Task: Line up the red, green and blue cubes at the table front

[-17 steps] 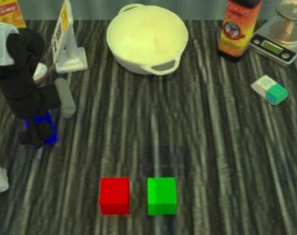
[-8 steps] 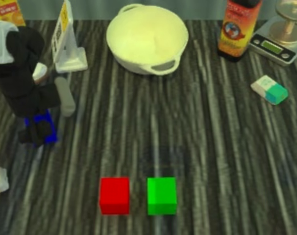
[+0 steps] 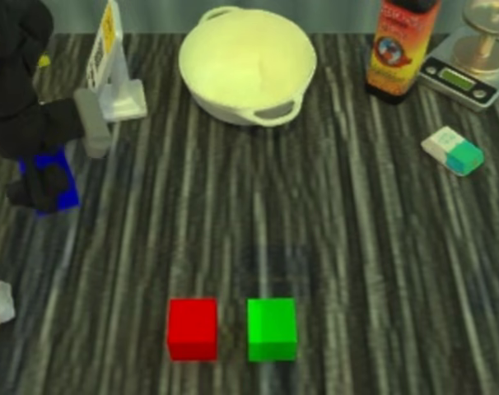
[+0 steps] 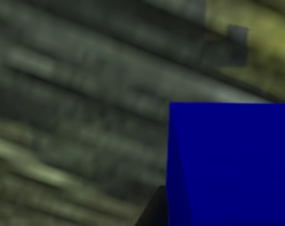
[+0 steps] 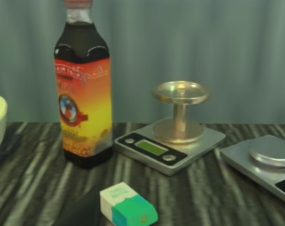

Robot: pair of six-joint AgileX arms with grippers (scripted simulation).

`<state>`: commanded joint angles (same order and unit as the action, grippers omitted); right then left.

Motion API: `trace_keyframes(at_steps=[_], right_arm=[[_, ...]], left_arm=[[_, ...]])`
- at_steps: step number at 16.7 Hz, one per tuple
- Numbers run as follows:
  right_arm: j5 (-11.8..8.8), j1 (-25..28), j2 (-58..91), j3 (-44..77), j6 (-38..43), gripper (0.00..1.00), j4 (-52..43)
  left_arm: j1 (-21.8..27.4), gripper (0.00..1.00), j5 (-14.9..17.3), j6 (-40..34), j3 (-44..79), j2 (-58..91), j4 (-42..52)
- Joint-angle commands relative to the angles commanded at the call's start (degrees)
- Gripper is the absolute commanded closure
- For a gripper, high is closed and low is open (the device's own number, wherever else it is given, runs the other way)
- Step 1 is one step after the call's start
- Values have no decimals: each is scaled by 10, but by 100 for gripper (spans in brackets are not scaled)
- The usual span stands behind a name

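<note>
Top view: left gripper [image 3: 42,183] at the left edge of the frame, closed around the blue cube [image 3: 58,177], apparently carried clear of the table [image 3: 373,271], though height is hard to judge from above. Red cube [image 3: 192,328] and green cube [image 3: 272,329] side by side at lower centre, just apart, along the front edge. Free slot for the blue one to the right of green, so down and to the right of the claw, beyond both placed cubes. No right arm anywhere in this view, so left arm the only one in play. Farther back: white bowl [image 3: 248,64], sauce bottle [image 3: 403,49], kitchen scale [image 3: 468,70] and eraser [image 3: 452,151].

Left wrist view: blue cube [image 4: 229,162] filling the lower right of the frame, a dark finger [image 4: 154,212] against its edge, streaked table [image 4: 76,113] behind.

Right wrist view: dark claw finger at the bottom edge, white bowl's rim, sauce bottle [image 5: 83,99], scale [image 5: 170,139], a second scale [image 5: 269,162] and eraser [image 5: 128,207]; right arm parked.
</note>
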<state>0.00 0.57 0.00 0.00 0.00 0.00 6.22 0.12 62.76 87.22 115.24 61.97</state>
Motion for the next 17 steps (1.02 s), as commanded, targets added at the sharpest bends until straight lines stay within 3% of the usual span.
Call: trace_keyframes(at_steps=[4, 7, 11, 17], right_arm=[[0, 0, 0, 0, 0, 0, 0], [0, 0, 0, 0, 0, 0, 0], [0, 0, 0, 0, 0, 0, 0], [0, 0, 0, 0, 0, 0, 0]], left_arm=[[4, 100, 0, 0, 0, 2, -1], [43, 100, -1, -22, 23, 15, 9], [167, 100, -1, -94, 80, 49, 39], [415, 100, 0, -235, 176, 100, 88]])
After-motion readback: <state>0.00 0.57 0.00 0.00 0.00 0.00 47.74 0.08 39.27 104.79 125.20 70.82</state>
